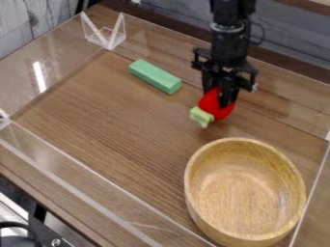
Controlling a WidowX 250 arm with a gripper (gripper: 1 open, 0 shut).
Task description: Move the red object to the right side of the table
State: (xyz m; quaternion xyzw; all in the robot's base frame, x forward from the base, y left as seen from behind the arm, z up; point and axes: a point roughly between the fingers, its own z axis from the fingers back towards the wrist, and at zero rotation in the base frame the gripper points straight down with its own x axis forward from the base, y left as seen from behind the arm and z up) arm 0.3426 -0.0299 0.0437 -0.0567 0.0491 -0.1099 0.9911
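The red object (215,104) is a small rounded bright red toy with a light-green stub at its lower left end. It hangs just over the brown wood-grain table (116,125), right of centre. My black gripper (227,94) points straight down from above and is shut on the red object, its fingers covering the toy's upper part.
A flat green rectangular block (154,76) lies on the table to the left of the gripper. A round light wooden bowl (245,188) fills the near right corner. Low clear acrylic walls (39,68) border the tabletop.
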